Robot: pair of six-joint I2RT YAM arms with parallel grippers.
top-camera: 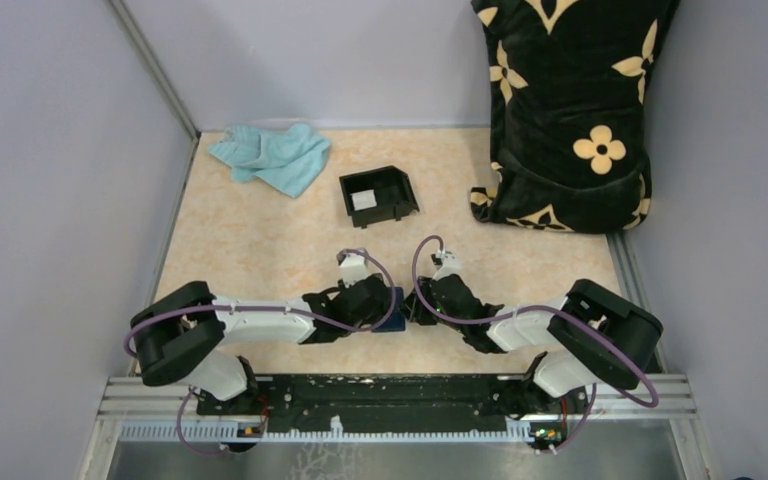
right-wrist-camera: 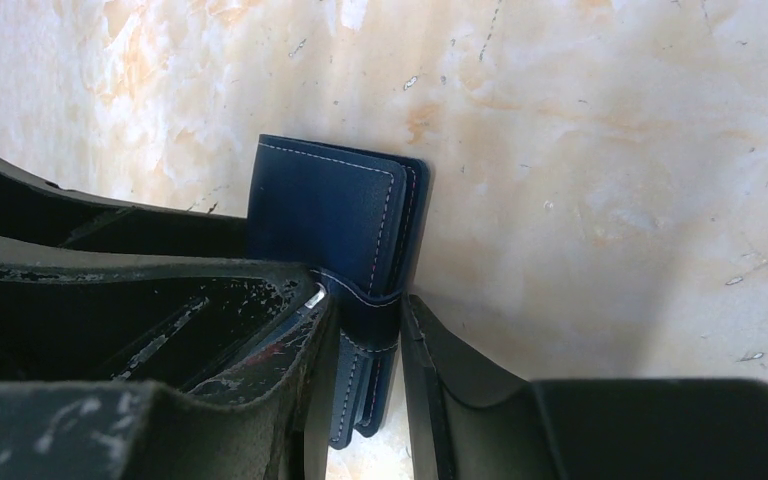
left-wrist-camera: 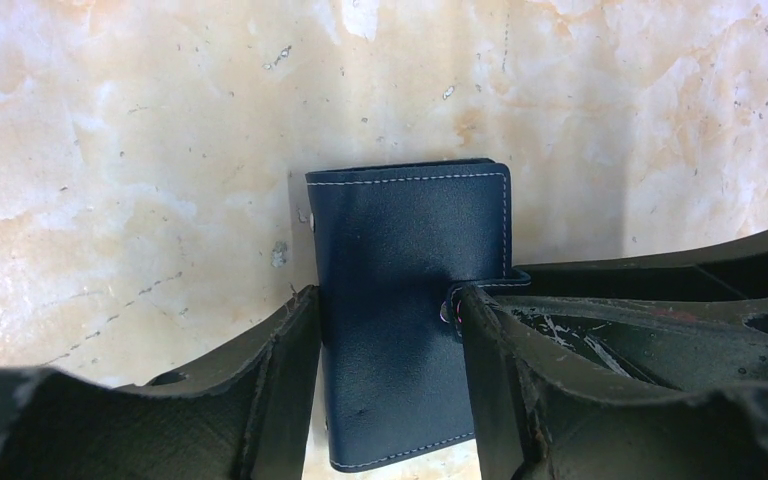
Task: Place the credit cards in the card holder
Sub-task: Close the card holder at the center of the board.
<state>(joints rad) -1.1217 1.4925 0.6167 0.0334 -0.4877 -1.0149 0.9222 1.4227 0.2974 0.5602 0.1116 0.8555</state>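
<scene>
Navy-blue folding leather card holder (left-wrist-camera: 410,300): my left fingers (left-wrist-camera: 275,400) & right fingers (right-wrist-camera: 260,370) both pinch it; hard tug & it cd slip.

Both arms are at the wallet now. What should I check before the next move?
1. Grip of left fingers on wallet: ok, one against each long side.
2. Grip of right fingers: ok, pinching it at the tab.
3. Wallet open for cards: not ok, folded shut, tab wrapped round.
4. A card located: ok, a pale card lies in the black box.
5. Other cards: cannot tell, none in view.
6. An arm free to fetch it: not ok, both hold the wallet.
</scene>
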